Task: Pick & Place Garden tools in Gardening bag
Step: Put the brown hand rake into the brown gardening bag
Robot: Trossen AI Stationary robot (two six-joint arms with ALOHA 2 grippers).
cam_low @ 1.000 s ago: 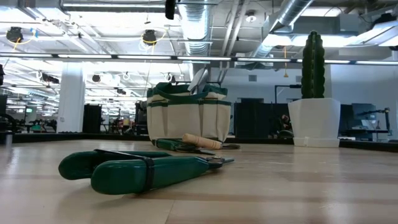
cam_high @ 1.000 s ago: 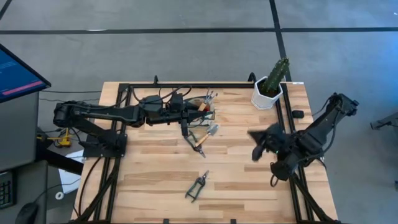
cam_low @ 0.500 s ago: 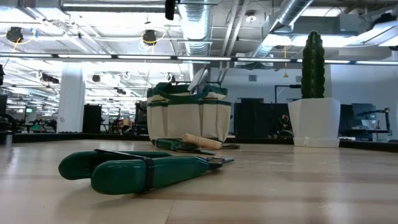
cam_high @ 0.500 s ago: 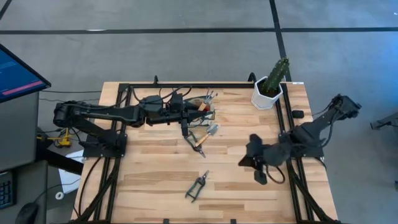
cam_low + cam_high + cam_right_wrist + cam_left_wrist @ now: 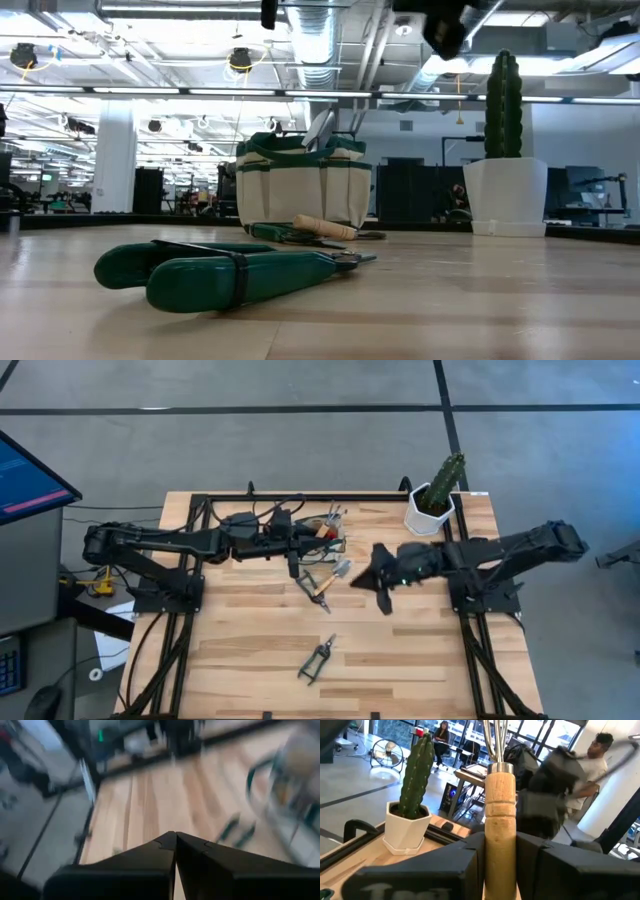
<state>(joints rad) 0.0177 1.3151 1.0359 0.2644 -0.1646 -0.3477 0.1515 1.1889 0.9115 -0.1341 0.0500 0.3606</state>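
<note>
- We find no text, label, brand, number or sign that can be read, on the light wooden slatted table [image 5: 400,660] or elsewhere.

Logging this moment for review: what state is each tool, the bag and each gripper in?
Left gripper: shut on the wooden-handled tool, above the gardening bag.
Wooden-handled tool: held upright by its handle.
Right gripper: shut, empty, over the table.
Gardening bag: upright, a tool sticking out.
Pruning shears: lying on the table, blades closed.
Tools beside the bag: lying flat.
</note>
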